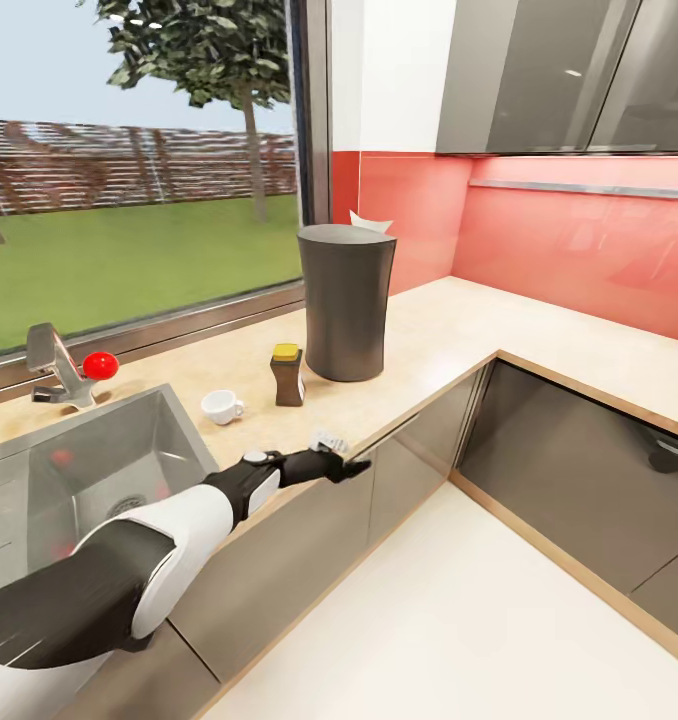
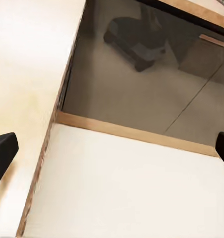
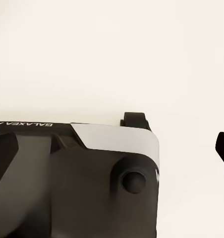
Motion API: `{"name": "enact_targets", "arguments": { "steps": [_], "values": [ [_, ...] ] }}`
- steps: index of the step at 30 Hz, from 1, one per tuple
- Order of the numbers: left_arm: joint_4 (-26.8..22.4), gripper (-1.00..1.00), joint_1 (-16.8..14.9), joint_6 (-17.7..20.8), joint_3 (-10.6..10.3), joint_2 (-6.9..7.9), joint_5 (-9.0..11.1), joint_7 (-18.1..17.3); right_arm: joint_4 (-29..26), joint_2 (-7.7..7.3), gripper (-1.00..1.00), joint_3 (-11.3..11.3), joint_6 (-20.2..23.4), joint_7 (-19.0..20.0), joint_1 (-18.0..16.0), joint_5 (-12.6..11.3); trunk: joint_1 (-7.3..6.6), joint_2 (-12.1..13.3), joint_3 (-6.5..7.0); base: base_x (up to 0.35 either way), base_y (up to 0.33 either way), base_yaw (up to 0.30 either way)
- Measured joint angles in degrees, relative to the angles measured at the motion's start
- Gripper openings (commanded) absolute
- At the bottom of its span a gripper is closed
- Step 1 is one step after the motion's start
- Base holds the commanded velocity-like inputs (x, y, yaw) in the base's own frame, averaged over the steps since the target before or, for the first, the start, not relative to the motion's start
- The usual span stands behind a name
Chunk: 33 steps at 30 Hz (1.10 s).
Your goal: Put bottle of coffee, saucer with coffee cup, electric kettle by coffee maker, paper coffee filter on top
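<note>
tall flared matte-grey coffee maker (image 1: 345, 302), beige countertop (image 1: 449, 325).

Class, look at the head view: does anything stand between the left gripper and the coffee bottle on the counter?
Nothing visible does. The left gripper, jaws open, hovers at the counter's front edge. Bare counter lies between it and the coffee bottle. The cup sits off to one side, the coffee maker beyond.
</note>
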Motion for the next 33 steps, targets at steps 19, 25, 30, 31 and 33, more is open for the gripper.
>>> {"name": "enact_targets", "arguments": {
  "steps": [19, 25, 30, 31, 33],
  "values": [
    [0.14, 1.0, 6.76, 3.05, 0.04, 0.0, 0.01, -24.48, -0.01, 0.0, 1.0, -0.01, 0.0, 0.0, 0.0, 0.04, 0.0, 0.0, 0.0, 0.0, 0.0, 0.0],
    [0.15, 1.0, 11.59, 3.22, -0.04, 0.0, 0.0, -30.12, -0.01, 0.0, 1.0, -0.02, -0.02, -0.06, 0.0, 0.01, 0.0, 0.0, 0.0, 0.0, 0.0, 0.0],
    [0.16, 1.0, 16.13, 3.05, -0.18, 0.01, -0.05, -30.83, -0.01, 0.0, 1.0, -0.02, -0.07, -0.08, 0.0, 0.04, 0.0, 0.0, -0.01, 0.0, 0.0, 0.0],
    [0.15, 1.0, 16.8, 3.03, 0.0, 0.0, -0.04, -30.83, -0.01, 0.0, 1.0, -0.02, -0.08, -0.08, 0.0, 0.05, 0.0, 0.0, 0.0, 0.0, 0.0, 0.0],
    [0.15, 1.0, 18.85, 2.95, 0.0, 0.0, -0.1, -30.6, 0.0, -0.03, 1.0, -0.02, -0.08, -0.08, 0.0, 0.07, 0.0, 0.0, 0.0, 0.0, 0.0, 0.0]
  ]
}}
